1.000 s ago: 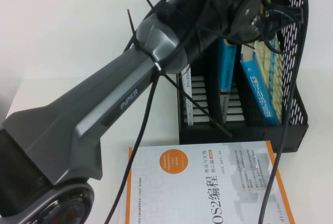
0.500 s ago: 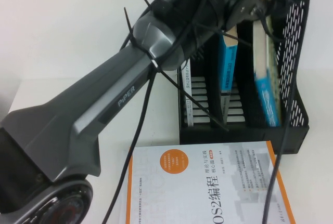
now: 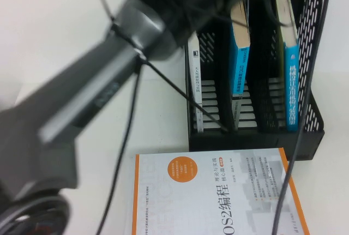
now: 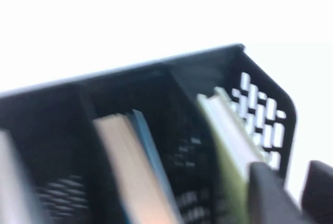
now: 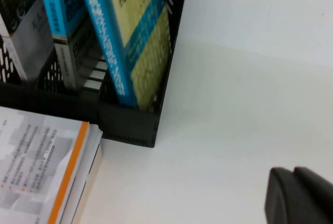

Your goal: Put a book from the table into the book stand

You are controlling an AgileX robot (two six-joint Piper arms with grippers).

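The pale yellow-green book (image 3: pixel 289 77) with its blue spine stands upright in the rightmost slot of the black book stand (image 3: pixel 256 137). The right wrist view shows the book (image 5: pixel 140 37) leaning slightly inside the stand (image 5: pixel 130 125). My left arm (image 3: pixel 109 82) reaches over the top of the stand, blurred. In the left wrist view my left gripper (image 4: pixel 291 174) is open beside the book's top edge (image 4: pixel 229 130), with only white between its fingers. My right gripper (image 5: pixel 294 172) is shut and holds nothing, high over the white table (image 5: pixel 234 104) to the right of the stand.
A white book with orange edges (image 3: pixel 212 191) lies flat in front of the stand. A smaller blue-spined book (image 3: pixel 239 55) fills the middle slot and a thin white one (image 3: pixel 195 82) the left slot. Cables (image 3: pixel 305 109) hang across the stand's right side.
The book was tilted in the slot under my left gripper; it now stands upright and free. My left arm has moved up, away from it.
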